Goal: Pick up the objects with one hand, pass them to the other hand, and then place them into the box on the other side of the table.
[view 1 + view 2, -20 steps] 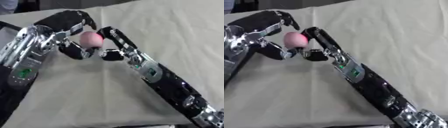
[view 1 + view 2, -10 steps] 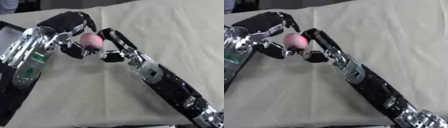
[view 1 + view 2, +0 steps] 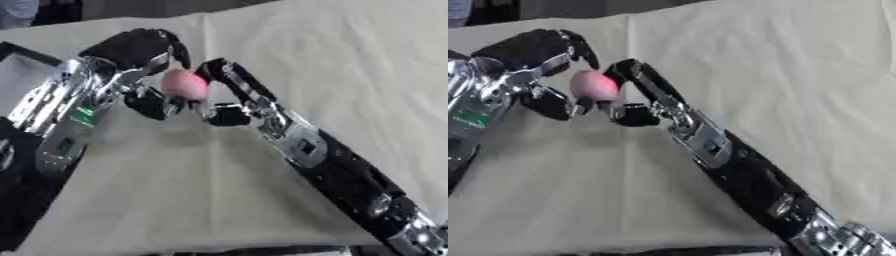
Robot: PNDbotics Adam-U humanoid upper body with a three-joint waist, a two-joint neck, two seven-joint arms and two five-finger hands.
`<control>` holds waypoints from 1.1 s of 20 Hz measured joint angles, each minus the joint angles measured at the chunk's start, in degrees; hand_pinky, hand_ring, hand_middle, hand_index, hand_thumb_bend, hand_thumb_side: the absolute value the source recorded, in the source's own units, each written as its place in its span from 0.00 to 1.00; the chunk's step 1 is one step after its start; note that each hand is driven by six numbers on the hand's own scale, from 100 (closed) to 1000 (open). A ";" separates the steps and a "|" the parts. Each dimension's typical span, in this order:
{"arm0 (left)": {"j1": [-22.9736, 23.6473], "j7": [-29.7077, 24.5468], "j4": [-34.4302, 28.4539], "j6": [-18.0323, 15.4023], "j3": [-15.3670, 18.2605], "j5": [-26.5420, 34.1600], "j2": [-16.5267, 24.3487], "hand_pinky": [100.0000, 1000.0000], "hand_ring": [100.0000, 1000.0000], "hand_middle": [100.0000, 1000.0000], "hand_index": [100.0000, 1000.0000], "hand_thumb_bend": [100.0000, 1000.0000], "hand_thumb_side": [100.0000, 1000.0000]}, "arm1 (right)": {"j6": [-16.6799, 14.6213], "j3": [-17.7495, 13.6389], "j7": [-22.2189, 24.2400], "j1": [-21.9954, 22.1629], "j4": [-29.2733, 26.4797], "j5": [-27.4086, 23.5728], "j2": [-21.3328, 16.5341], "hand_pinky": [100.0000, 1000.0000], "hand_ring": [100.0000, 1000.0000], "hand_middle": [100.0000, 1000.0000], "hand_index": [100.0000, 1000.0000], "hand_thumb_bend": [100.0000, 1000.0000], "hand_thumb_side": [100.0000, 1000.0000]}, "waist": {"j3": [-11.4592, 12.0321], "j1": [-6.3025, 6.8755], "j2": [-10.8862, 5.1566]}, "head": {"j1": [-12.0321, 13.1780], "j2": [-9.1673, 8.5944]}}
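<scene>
A pink ball [image 3: 184,84] is held above the beige cloth at the upper left, between both hands. My left hand [image 3: 131,49] comes in from the left; its fingers curl over the top of the ball and its thumb sits under it. My right hand [image 3: 249,102] reaches up from the lower right, with its fingers against the ball's right side and its thumb bent in below. Both hands touch the ball. Which hand carries its weight I cannot tell.
A beige cloth [image 3: 350,60] covers the table. A dark-rimmed box edge [image 3: 16,52] shows at the far left behind my left forearm. My right arm lies as a long diagonal across the lower right.
My left forearm has shifted in only slightly and its fingers have closed further over the ball. The ball and my right hand have stayed almost in place.
</scene>
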 measured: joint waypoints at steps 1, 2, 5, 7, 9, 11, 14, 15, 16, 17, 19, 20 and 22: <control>0.01 0.02 0.16 -0.03 0.00 -0.05 -0.15 0.74 0.72 0.69 0.70 0.27 0.00 | -0.03 0.00 0.00 0.00 0.01 0.00 0.00 0.69 0.40 0.38 0.52 0.03 0.00 | -0.03 0.00 0.00 | 0.01 0.00; 0.02 0.04 0.22 -0.05 0.00 -0.10 -0.27 0.73 0.71 0.67 0.68 0.26 0.00 | -0.05 0.00 0.01 0.01 0.03 0.00 0.00 0.69 0.40 0.38 0.52 0.03 0.00 | -0.07 0.00 0.00 | 0.02 0.00; 0.03 0.27 0.31 0.03 0.00 -0.12 -0.38 0.70 0.67 0.60 0.61 0.22 0.00 | -0.14 0.00 0.01 0.02 0.23 0.01 0.00 0.69 0.40 0.38 0.52 0.03 0.00 | -0.18 0.00 0.00 | 0.07 0.00; 0.06 0.90 0.50 0.23 0.00 -0.04 -0.39 0.68 0.64 0.56 0.55 0.19 0.00 | -0.23 0.01 0.04 0.02 0.36 0.01 0.00 0.69 0.40 0.38 0.52 0.03 0.00 | -0.19 0.00 0.00 | 0.09 0.00; 0.09 1.74 0.53 0.50 0.00 0.32 -0.40 0.67 0.62 0.53 0.50 0.16 0.00 | -0.31 0.01 0.08 0.02 0.36 0.01 0.01 0.69 0.40 0.38 0.52 0.03 0.00 | -0.20 0.00 0.00 | 0.09 0.00; 0.12 2.68 0.53 0.76 0.00 1.02 -0.40 0.66 0.59 0.49 0.45 0.12 0.00 | -0.40 0.01 0.11 0.02 0.37 0.01 0.01 0.69 0.40 0.38 0.52 0.03 0.00 | -0.24 0.00 0.00 | 0.10 0.00; 0.20 4.28 0.51 1.29 -0.02 2.41 -0.40 0.63 0.53 0.42 0.39 0.10 0.00 | -0.42 0.01 0.13 0.02 0.37 0.02 0.02 0.69 0.40 0.39 0.52 0.03 0.00 | -0.27 0.00 0.00 | 0.10 0.00; 0.23 4.82 0.48 1.50 -0.03 2.80 -0.40 0.62 0.52 0.41 0.37 0.10 0.00 | -0.42 0.01 0.13 0.02 0.37 0.02 0.02 0.69 0.40 0.39 0.52 0.03 0.00 | -0.28 0.00 0.00 | 0.10 0.00; 0.28 5.35 0.42 1.69 -0.06 3.10 -0.40 0.62 0.51 0.39 0.36 0.10 0.00 | -0.42 0.01 0.13 0.02 0.37 0.05 0.03 0.69 0.40 0.39 0.52 0.03 0.00 | -0.28 0.00 0.00 | 0.10 0.00; 0.32 5.82 0.29 1.87 -0.16 3.30 -0.40 0.61 0.50 0.37 0.35 0.10 0.00 | -0.42 0.01 0.13 0.02 0.37 0.07 0.04 0.69 0.40 0.39 0.52 0.03 0.00 | -0.29 0.00 0.00 | 0.10 0.00; 0.42 6.46 0.10 2.01 -0.35 3.40 -0.40 0.61 0.49 0.35 0.34 0.11 0.00 | -0.44 0.01 0.12 0.02 0.37 0.10 0.05 0.69 0.41 0.40 0.53 0.05 0.00 | -0.31 0.00 0.00 | 0.14 0.00; 0.46 6.63 0.03 1.98 -0.38 3.40 -0.40 0.60 0.48 0.34 0.34 0.12 0.00 | -0.48 0.01 0.08 0.02 0.37 0.19 0.05 0.69 0.42 0.41 0.55 0.12 0.00 | -0.31 0.00 0.00 | 0.17 0.00; 0.48 6.66 -0.17 1.92 -0.48 3.31 -0.40 0.60 0.48 0.33 0.33 0.14 0.00 | -0.54 0.00 0.04 0.02 0.37 0.53 0.05 0.70 0.45 0.46 0.60 0.27 0.00 | -0.31 0.00 0.00 | 0.23 0.00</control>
